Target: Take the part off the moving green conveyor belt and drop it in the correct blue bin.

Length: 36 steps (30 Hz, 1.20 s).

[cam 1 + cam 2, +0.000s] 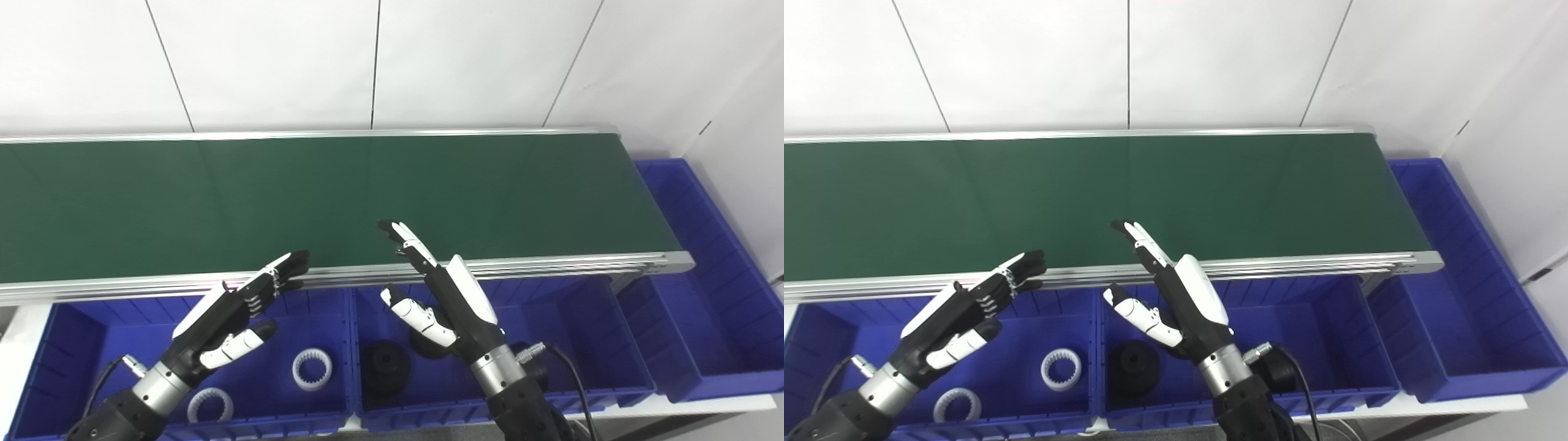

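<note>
Black parts [384, 367] sit partly hidden, perhaps three, behind the right hand [450, 303]; both hands' fingers apart, left hand [223, 318] empty

Left robot hand [229, 312] and right robot hand [438, 294] hover open above blue bins [343, 422]; green conveyor belt [306, 196] bare.

conveyor belt [367, 196] behind bins, ring gears [312, 369] in left bin [73, 343], dark parts [384, 366] in middle bin [588, 331]
</note>
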Each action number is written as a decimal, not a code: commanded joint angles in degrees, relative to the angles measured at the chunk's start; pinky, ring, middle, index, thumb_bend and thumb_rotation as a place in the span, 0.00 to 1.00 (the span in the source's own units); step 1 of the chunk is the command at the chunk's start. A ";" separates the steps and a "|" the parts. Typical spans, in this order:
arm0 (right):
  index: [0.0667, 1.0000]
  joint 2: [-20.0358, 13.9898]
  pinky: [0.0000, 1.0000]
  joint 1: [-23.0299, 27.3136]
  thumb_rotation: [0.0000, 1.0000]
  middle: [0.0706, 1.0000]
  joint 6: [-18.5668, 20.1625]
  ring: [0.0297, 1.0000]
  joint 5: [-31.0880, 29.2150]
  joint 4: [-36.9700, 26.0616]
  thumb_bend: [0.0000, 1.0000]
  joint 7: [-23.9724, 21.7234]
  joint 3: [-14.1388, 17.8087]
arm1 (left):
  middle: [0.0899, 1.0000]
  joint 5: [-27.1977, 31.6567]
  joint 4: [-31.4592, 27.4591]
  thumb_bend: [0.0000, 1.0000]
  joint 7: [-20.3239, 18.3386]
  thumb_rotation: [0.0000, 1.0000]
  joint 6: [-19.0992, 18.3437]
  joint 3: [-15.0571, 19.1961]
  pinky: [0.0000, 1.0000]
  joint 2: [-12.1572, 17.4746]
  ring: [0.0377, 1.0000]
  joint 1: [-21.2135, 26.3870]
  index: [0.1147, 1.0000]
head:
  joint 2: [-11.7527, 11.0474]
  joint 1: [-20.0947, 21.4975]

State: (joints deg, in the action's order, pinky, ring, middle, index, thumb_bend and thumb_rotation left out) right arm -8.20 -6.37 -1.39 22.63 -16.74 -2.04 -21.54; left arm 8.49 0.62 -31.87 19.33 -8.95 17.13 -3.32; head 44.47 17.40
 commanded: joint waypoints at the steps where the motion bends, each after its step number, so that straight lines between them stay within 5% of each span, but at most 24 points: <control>1: 0.95 0.13 0.87 0.48 1.00 0.98 -3.80 0.94 -0.27 -0.53 0.46 -0.23 0.23 | 0.97 0.68 -2.22 0.50 0.80 0.79 1.31 0.25 0.92 0.35 0.96 0.13 0.95 | -0.12 -0.27; 36: 0.96 -2.70 0.90 -3.10 1.00 0.98 -4.51 0.96 -8.66 0.36 0.53 -8.76 1.45 | 0.97 0.84 -7.70 0.45 2.52 0.77 -3.18 1.42 0.95 0.99 0.97 -1.17 0.94 | 0.61 0.16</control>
State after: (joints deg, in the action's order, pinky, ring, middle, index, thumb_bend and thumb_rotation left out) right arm -10.68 -9.61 -2.88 14.71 -15.14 -10.44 -20.47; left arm 8.58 -5.07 -30.05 15.49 -7.97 17.34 -4.93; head 45.00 17.58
